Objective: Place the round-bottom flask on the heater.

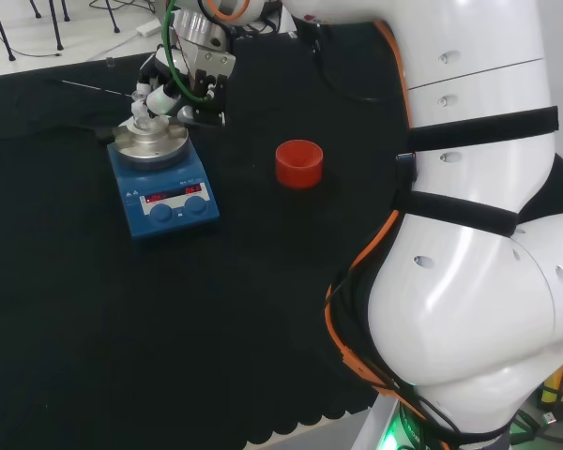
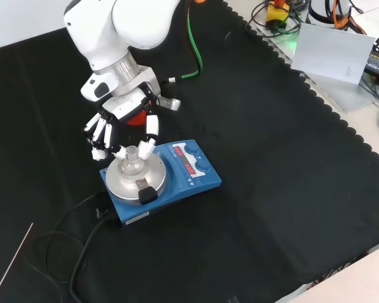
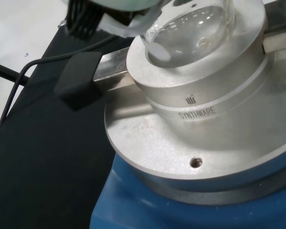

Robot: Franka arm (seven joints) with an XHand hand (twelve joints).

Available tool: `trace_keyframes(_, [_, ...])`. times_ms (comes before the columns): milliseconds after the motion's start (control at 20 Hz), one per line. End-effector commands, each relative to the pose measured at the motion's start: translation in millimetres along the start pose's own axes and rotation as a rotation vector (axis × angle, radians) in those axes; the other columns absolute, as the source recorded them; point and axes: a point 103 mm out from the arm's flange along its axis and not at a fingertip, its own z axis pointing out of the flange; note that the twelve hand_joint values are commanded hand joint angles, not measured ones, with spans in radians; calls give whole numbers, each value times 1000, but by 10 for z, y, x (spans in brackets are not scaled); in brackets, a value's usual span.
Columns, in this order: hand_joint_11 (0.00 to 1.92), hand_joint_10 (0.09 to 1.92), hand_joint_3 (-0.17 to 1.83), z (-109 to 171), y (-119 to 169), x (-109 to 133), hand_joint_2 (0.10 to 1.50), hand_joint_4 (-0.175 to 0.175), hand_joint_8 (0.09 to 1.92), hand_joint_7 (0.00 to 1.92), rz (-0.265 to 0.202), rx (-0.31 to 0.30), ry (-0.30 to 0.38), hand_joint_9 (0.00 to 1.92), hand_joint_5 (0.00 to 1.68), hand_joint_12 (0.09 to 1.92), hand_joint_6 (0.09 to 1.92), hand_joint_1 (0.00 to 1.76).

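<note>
Front view: black-and-white robot hand (image 2: 123, 136) fingers curled round neck of clear glass round-bottom flask (image 2: 132, 159), bulb seated in silver block of blue heater (image 2: 177, 180). Red stand (image 1: 298, 163) at heater's 3 o'clock in head view. Glass probably light, slippery, breakable, so neck seems best hold.

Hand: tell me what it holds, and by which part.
The hand holds the flask by its neck, fingertips pinching it from both sides. The flask's round bottom sits in the metal block on the heater.

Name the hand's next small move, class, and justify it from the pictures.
Probably open the fingers and lift straight up. The round-bottom flask already sits in the metal block on the blue heater, while the hand is curled at its neck.
</note>
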Motion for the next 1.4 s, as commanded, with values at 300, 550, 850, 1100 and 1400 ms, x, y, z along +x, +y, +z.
trace_keyframes(300, [183, 535, 857, 54, 7, -54, 694, 49, 559, 462, 11, 10, -4, 627, 1020, 1330, 1202, 1083])
trace_keyframes(550, [181, 536, 839, 51, -3, -53, 706, 47, 558, 458, 13, 11, 2, 624, 1013, 1333, 1202, 1080])
trace_keyframes(850, [155, 553, 572, 13, -19, -63, 850, 91, 571, 434, -1, 12, 28, 595, 961, 1344, 1160, 1045])
trace_keyframes(1100, [102, 569, 728, -48, -25, -38, 675, -1, 572, 382, -22, 18, 26, 546, 640, 1348, 939, 919])
trace_keyframes(1400, [53, 592, 767, -78, -60, -50, 596, -12, 584, 332, -24, 20, 25, 498, 485, 1361, 761, 855])
